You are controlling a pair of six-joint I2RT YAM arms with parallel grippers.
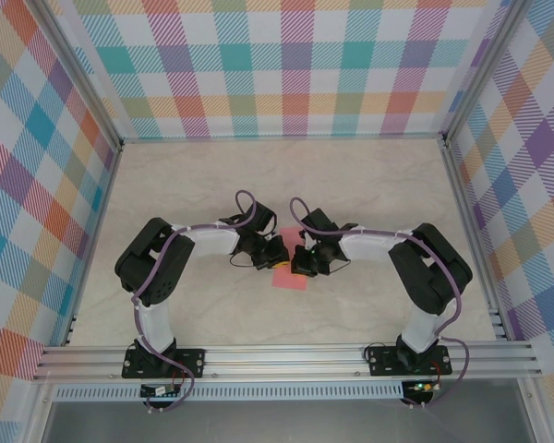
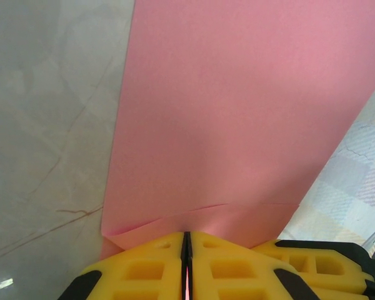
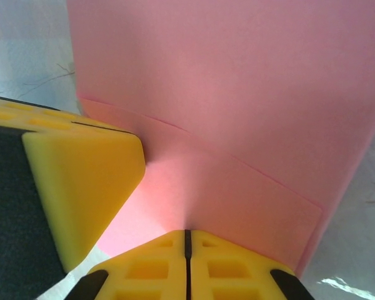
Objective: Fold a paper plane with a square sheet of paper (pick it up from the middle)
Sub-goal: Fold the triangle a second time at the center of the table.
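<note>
The square sheet of paper is salmon-pink and lies doubled over on the pale table, between the two gripper heads near the front centre. In the left wrist view the sheet shows two layers with a folded edge near my fingers. My left gripper is shut over the middle of the sheet, a sliver of pink between its yellow pads. My right gripper is likewise shut over the sheet, well in from its near edge. The left gripper and the right gripper stand almost touching. One yellow finger of the left gripper is close at the left of the right wrist view.
The marbled table stretches bare behind and to both sides of the arms. Checked walls enclose it at the back and sides. An aluminium rail carrying both arm bases runs along the near edge.
</note>
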